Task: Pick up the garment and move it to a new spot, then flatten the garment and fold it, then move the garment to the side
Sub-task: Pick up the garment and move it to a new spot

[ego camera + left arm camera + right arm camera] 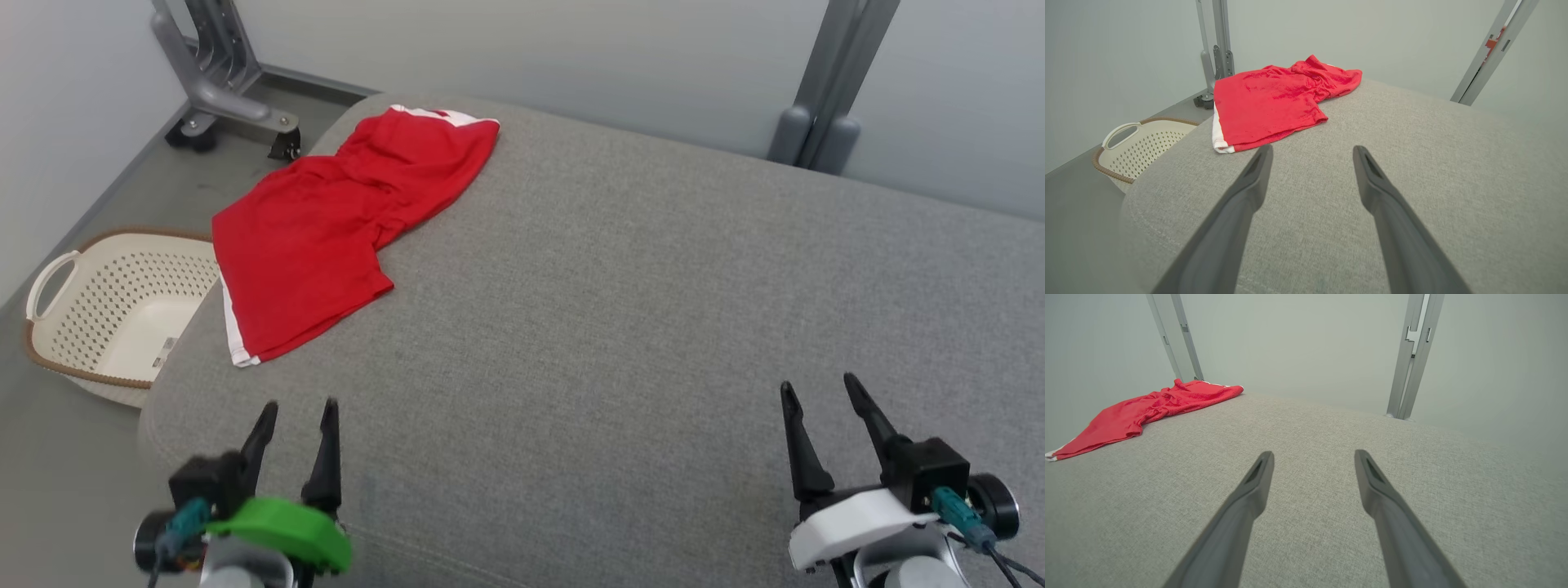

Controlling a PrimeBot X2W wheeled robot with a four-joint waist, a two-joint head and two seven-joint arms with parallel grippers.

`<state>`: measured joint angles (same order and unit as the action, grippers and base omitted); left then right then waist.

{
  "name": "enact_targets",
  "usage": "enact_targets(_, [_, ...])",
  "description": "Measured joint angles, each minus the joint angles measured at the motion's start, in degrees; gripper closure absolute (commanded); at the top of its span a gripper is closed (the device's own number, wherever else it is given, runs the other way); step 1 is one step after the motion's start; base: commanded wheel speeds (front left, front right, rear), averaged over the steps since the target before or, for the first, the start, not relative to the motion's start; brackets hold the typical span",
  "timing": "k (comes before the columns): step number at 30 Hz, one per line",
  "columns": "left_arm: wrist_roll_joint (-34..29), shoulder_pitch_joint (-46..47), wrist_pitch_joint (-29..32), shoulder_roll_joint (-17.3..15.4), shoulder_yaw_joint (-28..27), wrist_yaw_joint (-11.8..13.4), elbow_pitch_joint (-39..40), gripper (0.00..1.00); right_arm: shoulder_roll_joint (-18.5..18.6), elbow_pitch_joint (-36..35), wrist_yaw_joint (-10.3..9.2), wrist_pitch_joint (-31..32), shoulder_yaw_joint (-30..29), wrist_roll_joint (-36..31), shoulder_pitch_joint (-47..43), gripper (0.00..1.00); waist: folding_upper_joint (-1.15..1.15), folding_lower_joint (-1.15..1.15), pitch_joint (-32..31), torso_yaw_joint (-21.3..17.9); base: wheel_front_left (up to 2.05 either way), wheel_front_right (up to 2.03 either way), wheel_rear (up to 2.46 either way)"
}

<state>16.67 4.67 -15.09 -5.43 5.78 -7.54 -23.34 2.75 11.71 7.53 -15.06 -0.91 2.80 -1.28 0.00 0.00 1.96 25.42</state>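
The garment [326,229] is a pair of red shorts with white trim, lying loosely spread and a little rumpled at the far left corner of the grey cushioned surface [620,327]. It also appears ahead in the left wrist view as the garment [1274,102] and far off to the left in the right wrist view as the garment [1147,410]. My left gripper [299,403] hovers open near the front left edge, short of the shorts. At the front right my right gripper [816,380] is open too, with nothing between its fingers.
A cream perforated laundry basket [90,310] with a brown rim stands on the floor left of the surface. A grey metal stand base [220,90] sits at the back left, and another post [824,90] at the back right against the pale wall.
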Motion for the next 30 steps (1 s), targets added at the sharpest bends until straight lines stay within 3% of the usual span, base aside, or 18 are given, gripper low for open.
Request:
enact_targets(10, [15.95, 32.05, 7.03, -4.38, 6.52, 0.0, -20.5, 0.0, 2.4, -2.86, 0.01, 0.0, -0.19, -6.0, 10.63, 0.0, 0.0, 0.0, 14.19, -1.37, 0.0, 0.0, 0.0])
enact_targets(16, [22.17, 40.89, 9.22, -6.24, 8.98, -0.01, -30.05, 0.0, 3.48, -4.77, 0.0, 0.0, -1.01, -6.45, 11.58, 0.0, 0.0, 0.0, 23.64, -3.69, 0.0, 0.0, 0.0])
enact_targets(21, [22.65, 43.81, 8.65, -8.48, 8.96, 0.05, -39.6, 0.0, 3.18, -6.92, 0.03, -0.27, -1.13, -6.42, 12.15, 0.0, 0.0, 0.0, 28.88, -5.9, 0.0, 0.0, 0.0])
enact_targets(22, [22.65, 44.54, 8.68, -8.79, 9.03, 0.05, -40.86, 0.55, 2.97, -7.23, 0.05, -0.47, -1.12, -6.35, 12.3, 0.0, 0.0, 0.0, 29.49, -6.55, 0.0, 0.0, 0.0])
enact_targets(23, [22.63, 45.36, 8.75, -9.11, 9.21, 0.05, -41.72, 1.0, 2.8, -7.35, 0.05, -0.62, -1.12, -6.3, 12.46, 0.0, 0.0, 0.0, 29.95, -7.18, 0.0, 0.0, 0.0])
enact_targets(30, [22.34, 45.73, 8.09, -10.15, 12.17, 0.31, -42.68, 1.0, 1.69, -5.53, 0.03, -0.66, -0.94, -4.78, 12.6, 0.0, 0.0, 0.0, 28.87, -9.81, 0.0, 0.0, 0.0])
